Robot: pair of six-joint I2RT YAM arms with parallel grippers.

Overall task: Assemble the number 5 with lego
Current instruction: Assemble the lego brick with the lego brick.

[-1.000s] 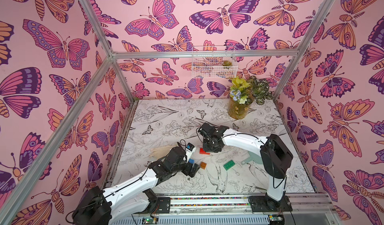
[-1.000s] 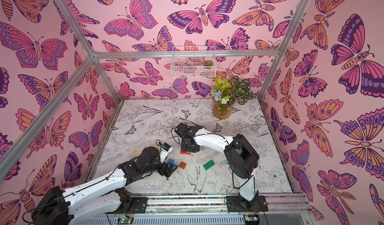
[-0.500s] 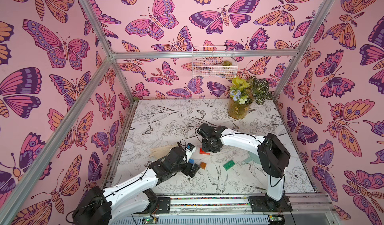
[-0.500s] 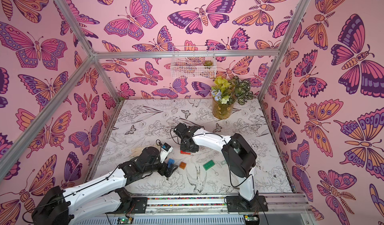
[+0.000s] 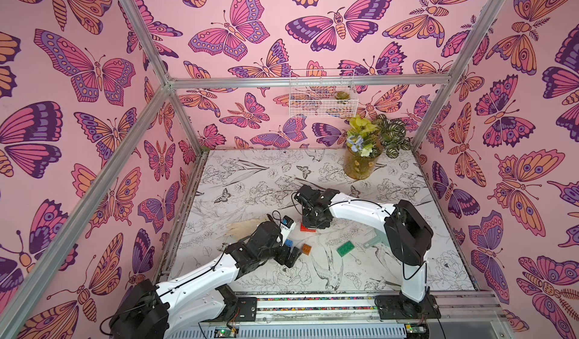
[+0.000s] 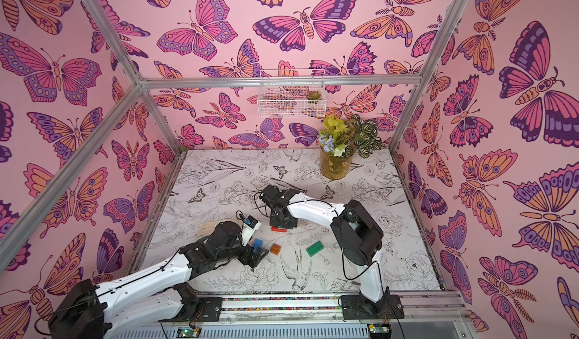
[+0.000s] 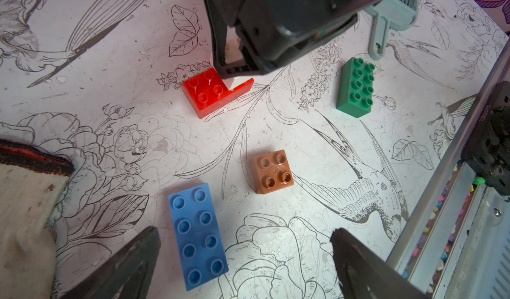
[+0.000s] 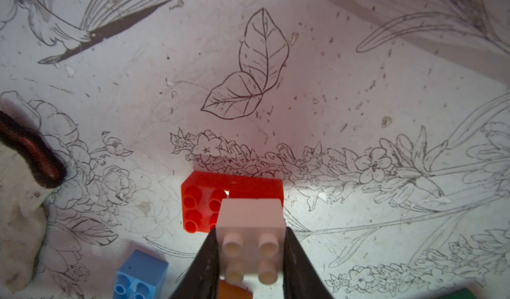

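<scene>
Nearest, the left gripper hangs over the table with its jaws spread wide and nothing between them. The blue brick lies flat, studs up, just inside one fingertip. Just beyond the tips sits the brown brick, apart from the others. Farther on, the right gripper is clamped on the white brick, holding it over one half of the red brick; whether it is seated cannot be told. Off to that gripper's side, the green brick lies alone.
</scene>
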